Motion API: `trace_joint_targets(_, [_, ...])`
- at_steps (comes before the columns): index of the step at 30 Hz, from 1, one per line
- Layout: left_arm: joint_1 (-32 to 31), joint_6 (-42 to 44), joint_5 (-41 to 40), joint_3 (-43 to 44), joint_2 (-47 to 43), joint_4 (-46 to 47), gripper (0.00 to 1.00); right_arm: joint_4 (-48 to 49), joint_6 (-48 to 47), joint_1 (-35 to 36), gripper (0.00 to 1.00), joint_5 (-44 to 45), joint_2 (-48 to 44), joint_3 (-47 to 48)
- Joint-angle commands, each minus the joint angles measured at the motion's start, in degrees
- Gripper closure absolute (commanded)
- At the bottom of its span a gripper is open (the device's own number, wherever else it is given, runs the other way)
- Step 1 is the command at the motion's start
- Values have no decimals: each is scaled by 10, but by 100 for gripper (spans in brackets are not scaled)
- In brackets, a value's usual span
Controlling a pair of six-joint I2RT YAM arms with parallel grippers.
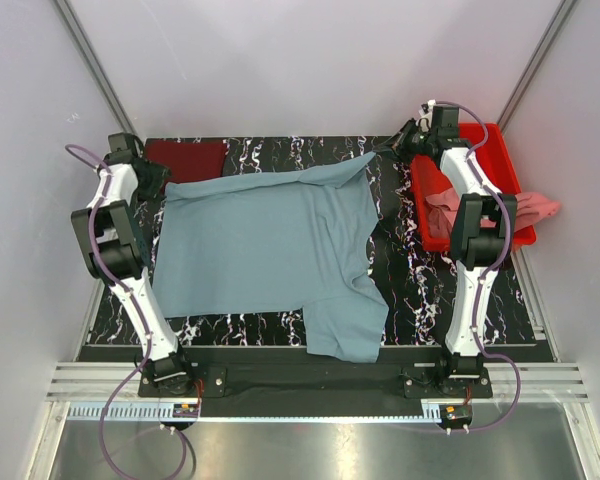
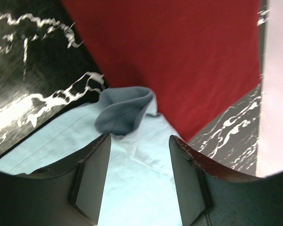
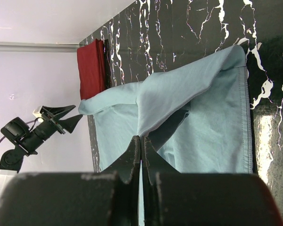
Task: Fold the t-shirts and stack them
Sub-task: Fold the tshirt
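Observation:
The grey-blue t-shirt (image 1: 260,250) lies spread on the black marbled table, one sleeve hanging toward the front edge. My right gripper (image 1: 394,147) is shut on its far right corner and holds that corner lifted; in the right wrist view the gripper (image 3: 140,138) pinches the cloth edge (image 3: 179,89). My left gripper (image 1: 154,181) is open over the shirt's far left corner; in the left wrist view (image 2: 139,139) a rolled bit of grey-blue cloth (image 2: 125,110) lies just past the fingertips. The folded maroon t-shirt (image 1: 185,158) lies at the back left. The salmon pink t-shirt (image 1: 538,208) lies crumpled in the tray.
A red plastic tray (image 1: 480,130) stands at the back right, the pink shirt spilling over its right rim. White walls and metal frame posts enclose the table. The maroon shirt (image 2: 179,56) borders the blue shirt's corner.

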Motion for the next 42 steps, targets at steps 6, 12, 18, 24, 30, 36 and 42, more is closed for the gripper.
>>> trace_joint_targets(6, [1,-11,-5,9,12,-15,50,22,0,1,100,-1,-35,14])
trace_joint_targets(12, [2,-3,5,27,25,-10,71,20,-1,0,100,1,-30,20])
trace_joint_targets(18, [3,3,14,40,40,-3,81,17,2,1,100,3,-22,39])
trace_joint_targets(24, [2,31,2,39,-2,6,100,-8,-9,1,100,16,-25,66])
trace_joint_targets(30, [2,86,-15,4,-106,21,100,-19,-20,1,100,51,-47,108])
trace_joint_targets(36, [7,134,3,-26,-189,34,100,2,-5,1,100,47,-89,102])
trace_joint_targets(42, [15,142,38,-20,-207,14,100,12,24,15,100,28,-149,29])
